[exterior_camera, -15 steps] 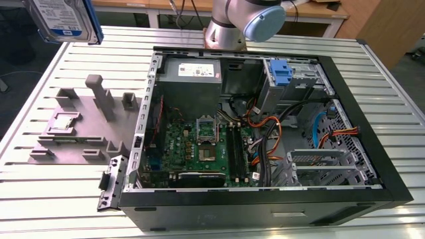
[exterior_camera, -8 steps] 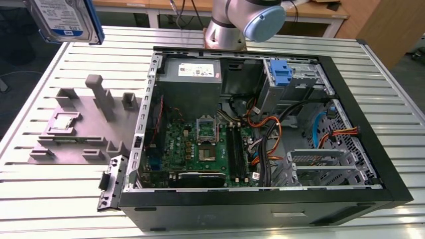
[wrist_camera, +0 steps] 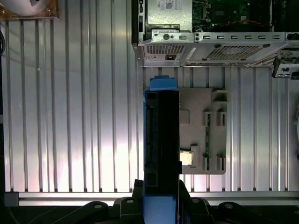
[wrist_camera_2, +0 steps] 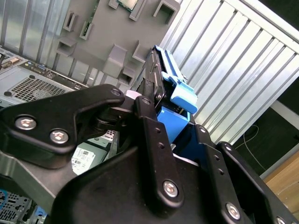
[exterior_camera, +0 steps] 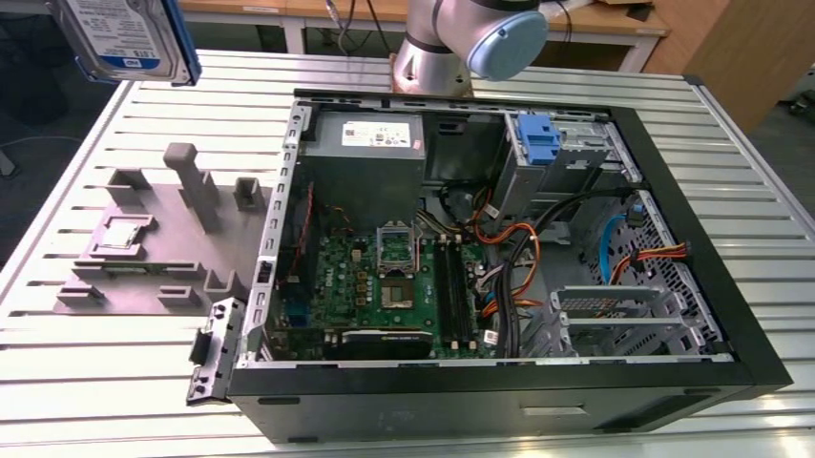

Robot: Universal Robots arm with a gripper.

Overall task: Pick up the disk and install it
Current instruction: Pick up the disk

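Note:
The disk hangs high above the table at the exterior view's upper left, its white-and-blue label facing the camera and a blue bracket along its edge. In the first wrist view the disk stands edge-on over the grey fixture plate, with my gripper shut on its lower end. The second wrist view has the black fingers clamped on either side of the blue bracket. The open computer case lies to the exterior view's right of the disk.
A grey fixture plate with upright posts lies on the slatted metal table beside the case. Inside the case are a motherboard, a power-supply box, cables, and a drive bay with a blue caddy. The arm's base stands behind the case.

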